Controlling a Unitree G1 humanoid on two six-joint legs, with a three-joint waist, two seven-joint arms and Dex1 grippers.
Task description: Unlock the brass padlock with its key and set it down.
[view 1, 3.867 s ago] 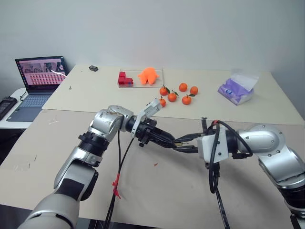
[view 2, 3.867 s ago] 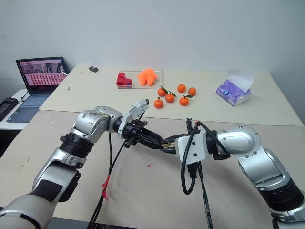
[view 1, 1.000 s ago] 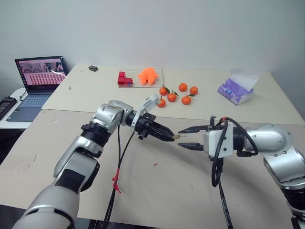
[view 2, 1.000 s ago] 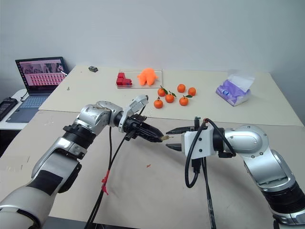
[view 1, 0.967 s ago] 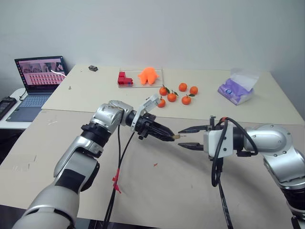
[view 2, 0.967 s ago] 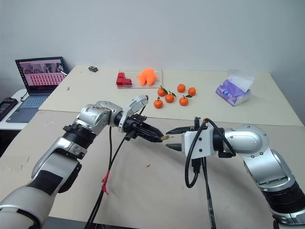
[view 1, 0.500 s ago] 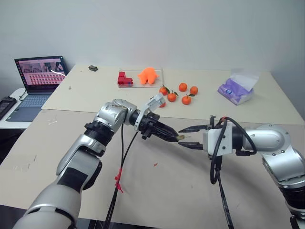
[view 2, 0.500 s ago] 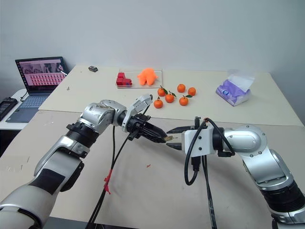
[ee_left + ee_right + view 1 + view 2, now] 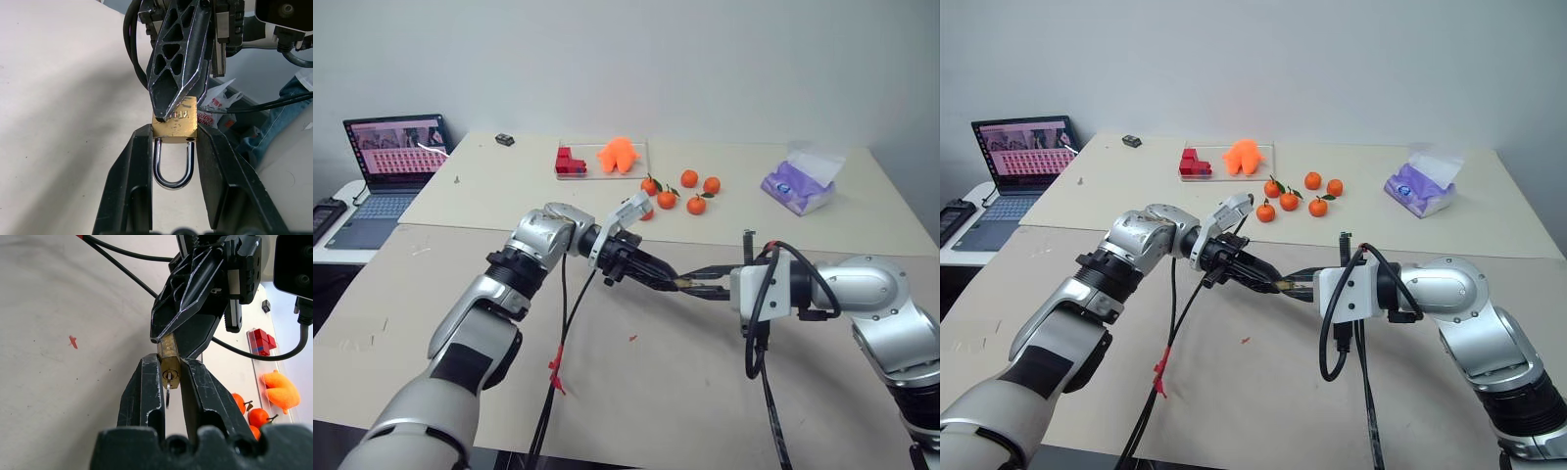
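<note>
Both pincers grip the brass padlock (image 9: 174, 120)
Left pincer (image 9: 173, 147) clamps its body; right pincer (image 9: 168, 374) closes on its keyed end above the worktop (image 9: 636, 392).

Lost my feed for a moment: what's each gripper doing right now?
Left gripper: shut on the brass padlock.
Right gripper: shut on the same padlock, at its key end.

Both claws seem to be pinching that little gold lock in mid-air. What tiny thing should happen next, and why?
Probably the left gripper opens, leaving the padlock to the right gripper. Its fingers pinch the brass padlock at the end where the key sits, while the left gripper clamps the body. The shackle looks popped out, so likely unlocked.
</note>
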